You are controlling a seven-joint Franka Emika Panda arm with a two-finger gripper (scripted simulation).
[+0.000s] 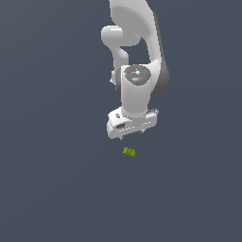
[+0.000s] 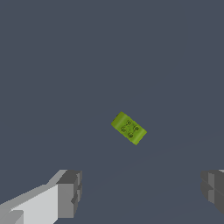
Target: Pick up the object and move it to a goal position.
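Observation:
The object (image 1: 129,152) is a tiny lime-green blocky piece lying on the dark grey floor, just below the white arm's hand in the exterior view. In the wrist view the object (image 2: 128,127) lies slanted, with darker green marks on its upper face. My gripper (image 1: 132,134) hangs above it and apart from it, pointing down. In the wrist view my gripper (image 2: 142,192) is open, its two grey fingertips (image 2: 70,192) spread wide with nothing between them. The object lies beyond the fingertips, not between them.
Uniform dark grey ground (image 1: 52,179) surrounds the object on every side. The white arm (image 1: 137,56) rises from behind the hand toward the top of the exterior view.

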